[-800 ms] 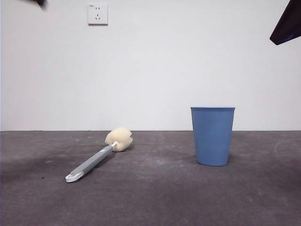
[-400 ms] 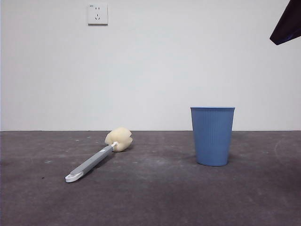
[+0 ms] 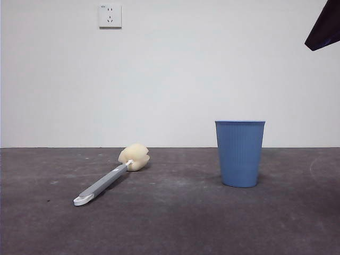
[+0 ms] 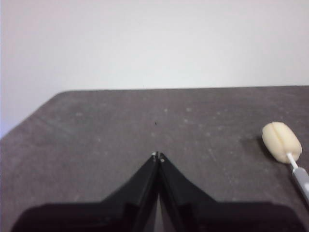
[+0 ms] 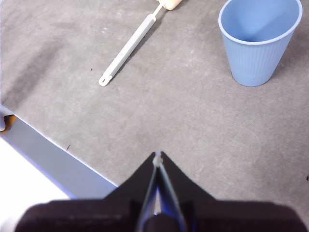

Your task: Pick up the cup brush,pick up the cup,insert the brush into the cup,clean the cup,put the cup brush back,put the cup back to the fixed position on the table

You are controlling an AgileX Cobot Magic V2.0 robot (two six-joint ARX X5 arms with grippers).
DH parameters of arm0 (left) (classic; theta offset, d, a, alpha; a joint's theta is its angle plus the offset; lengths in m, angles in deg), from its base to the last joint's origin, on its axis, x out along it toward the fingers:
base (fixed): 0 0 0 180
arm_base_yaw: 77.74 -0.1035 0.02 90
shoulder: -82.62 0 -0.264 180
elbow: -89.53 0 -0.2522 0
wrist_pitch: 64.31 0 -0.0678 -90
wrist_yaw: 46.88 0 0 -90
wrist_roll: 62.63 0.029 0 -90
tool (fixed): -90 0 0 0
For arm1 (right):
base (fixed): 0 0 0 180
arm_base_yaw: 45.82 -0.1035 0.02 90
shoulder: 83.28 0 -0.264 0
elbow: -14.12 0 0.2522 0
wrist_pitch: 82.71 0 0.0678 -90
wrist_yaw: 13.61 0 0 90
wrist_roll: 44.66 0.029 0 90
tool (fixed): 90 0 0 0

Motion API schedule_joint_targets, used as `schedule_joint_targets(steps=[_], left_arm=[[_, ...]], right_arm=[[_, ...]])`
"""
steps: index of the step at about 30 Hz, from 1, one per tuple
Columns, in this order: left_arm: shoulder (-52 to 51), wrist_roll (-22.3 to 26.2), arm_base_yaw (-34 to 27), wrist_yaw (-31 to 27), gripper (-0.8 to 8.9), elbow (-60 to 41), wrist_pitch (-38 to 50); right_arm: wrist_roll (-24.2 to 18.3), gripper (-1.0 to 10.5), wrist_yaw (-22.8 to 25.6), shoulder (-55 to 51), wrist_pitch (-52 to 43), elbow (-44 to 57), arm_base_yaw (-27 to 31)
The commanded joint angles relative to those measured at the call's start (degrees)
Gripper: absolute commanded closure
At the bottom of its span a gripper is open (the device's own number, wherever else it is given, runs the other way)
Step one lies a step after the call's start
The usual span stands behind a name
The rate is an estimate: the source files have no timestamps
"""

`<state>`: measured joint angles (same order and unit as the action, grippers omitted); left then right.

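The cup brush lies flat on the table at the left, its cream sponge head toward the back. The blue ribbed cup stands upright and empty at the right. My left gripper is shut and empty, well above the table, with the sponge head off to its side. My right gripper is shut and empty, high above the table's front part; its view shows the brush and the cup below. In the front view one arm shows only as a dark tip at the top right corner.
A white wall with a socket stands behind the table. The table's front edge shows in the right wrist view, with pale floor beyond it.
The dark tip at the top left corner of the front view has gone out of view. The brush, the cup and the tip at the top right have not moved.
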<state>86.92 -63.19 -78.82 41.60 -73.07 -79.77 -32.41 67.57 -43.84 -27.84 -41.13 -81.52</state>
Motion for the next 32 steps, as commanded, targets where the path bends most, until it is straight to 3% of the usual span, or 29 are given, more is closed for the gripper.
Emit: schedule_joint_targets(steps=[1, 12, 32], left_arm=[[-1.3, -1.4, -0.2, 0.3, 8.16, -2.1, 0.5], [-4.2, -2.6, -0.2, 0.4, 8.16, -3.4, -8.9], [-4.1, -3.8, -0.2, 1.8, 8.16, -3.4, -9.0]], right_arm=[[0.3, 9.5, 0.2, -0.1, -0.2, 0.1, -0.1], [0.3, 9.5, 0.2, -0.1, -0.2, 0.1, -0.1], [0.3, 9.5, 0.2, -0.1, -0.2, 0.1, -0.1]])
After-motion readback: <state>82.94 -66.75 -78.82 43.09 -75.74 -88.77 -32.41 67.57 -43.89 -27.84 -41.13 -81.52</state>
